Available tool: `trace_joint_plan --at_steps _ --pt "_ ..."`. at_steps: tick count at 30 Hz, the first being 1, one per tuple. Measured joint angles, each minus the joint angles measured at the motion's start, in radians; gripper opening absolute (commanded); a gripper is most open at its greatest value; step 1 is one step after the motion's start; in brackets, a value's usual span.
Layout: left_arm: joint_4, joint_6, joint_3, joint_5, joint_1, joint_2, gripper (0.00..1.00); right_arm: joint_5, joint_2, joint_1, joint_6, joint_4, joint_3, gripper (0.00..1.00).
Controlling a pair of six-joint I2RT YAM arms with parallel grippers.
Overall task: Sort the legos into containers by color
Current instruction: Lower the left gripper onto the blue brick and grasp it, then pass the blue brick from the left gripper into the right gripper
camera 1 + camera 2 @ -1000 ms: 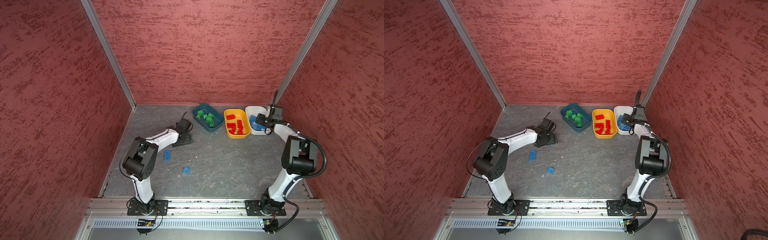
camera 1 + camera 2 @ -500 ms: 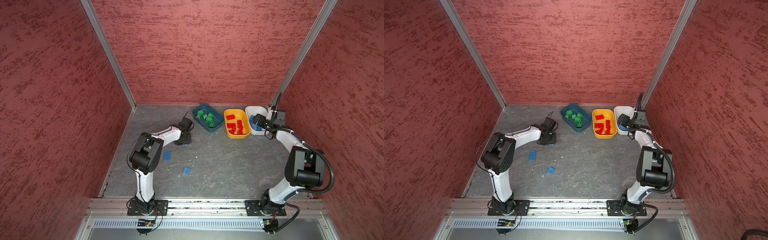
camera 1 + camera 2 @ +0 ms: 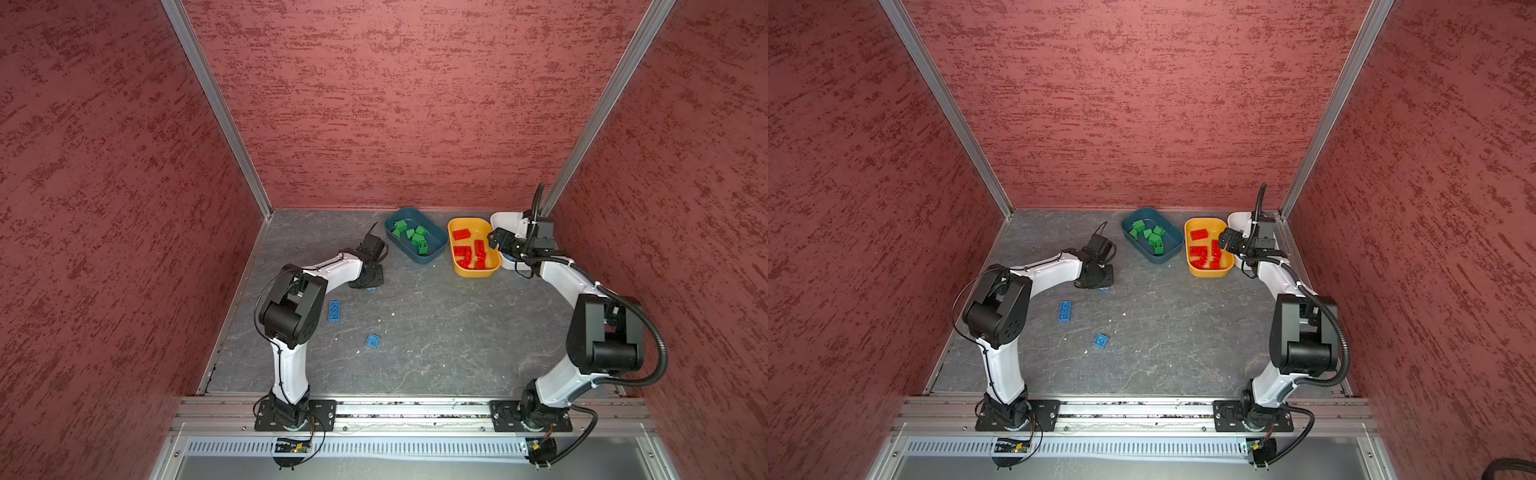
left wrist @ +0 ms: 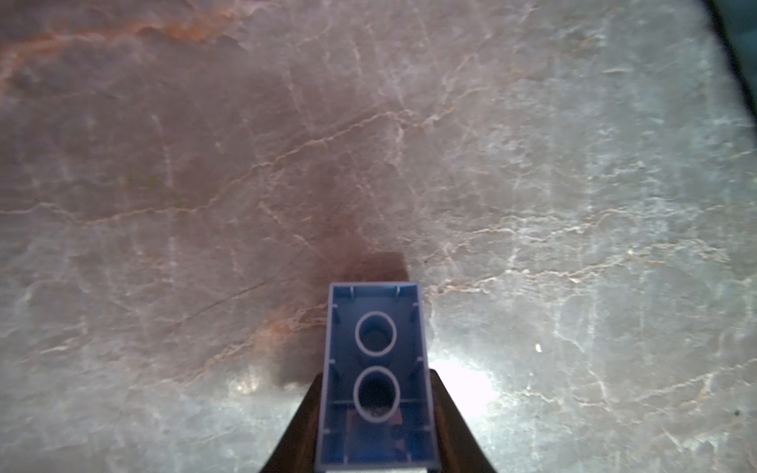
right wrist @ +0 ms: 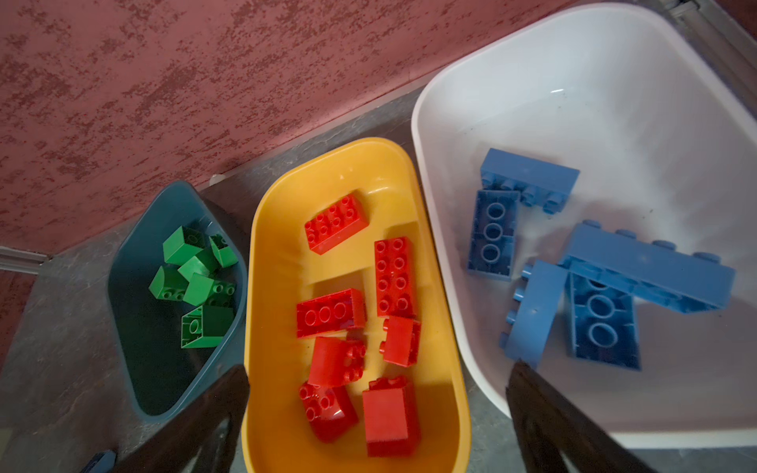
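Counter [image 3: 436,332], grey and veined, carries three tubs in a row. The right end effector [image 3: 498,240] hangs over them with its jaws wide apart and empty. The white tub [image 5: 614,102] with blue bricks [image 5: 647,270] and the orange-yellow tub [image 5: 278,286] with red bricks [image 5: 393,274] lie beneath it, the teal tub [image 5: 135,327] with green bricks [image 5: 205,286] just beyond. The left end effector [image 3: 368,281], well apart from the tubs, grips a blue lego [image 4: 375,368] (hollow underside toward its camera). Near it lies a loose oblong brick [image 3: 335,311], and a loose square brick [image 3: 372,340] lies farther off.
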State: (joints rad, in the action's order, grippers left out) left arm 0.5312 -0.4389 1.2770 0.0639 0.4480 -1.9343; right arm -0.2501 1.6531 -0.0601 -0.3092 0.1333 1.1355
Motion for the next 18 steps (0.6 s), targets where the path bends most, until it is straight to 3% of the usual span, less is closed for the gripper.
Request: trace_joint_plan --at_steps 8,13,18 --pt "-0.24 0.067 -0.152 -0.178 0.001 0.16 0.0 -0.059 0.0 0.143 -0.097 -0.009 -0.001 0.99" --pt "-0.458 0.088 -0.169 -0.433 -0.009 0.172 0.0 -0.152 -0.008 0.222 -0.214 -0.102 -0.044 0.99" --pt "-0.668 0.001 -0.11 -0.669 -0.028 0.116 0.0 -0.285 -0.033 0.252 -0.309 -0.277 -0.132 0.99"
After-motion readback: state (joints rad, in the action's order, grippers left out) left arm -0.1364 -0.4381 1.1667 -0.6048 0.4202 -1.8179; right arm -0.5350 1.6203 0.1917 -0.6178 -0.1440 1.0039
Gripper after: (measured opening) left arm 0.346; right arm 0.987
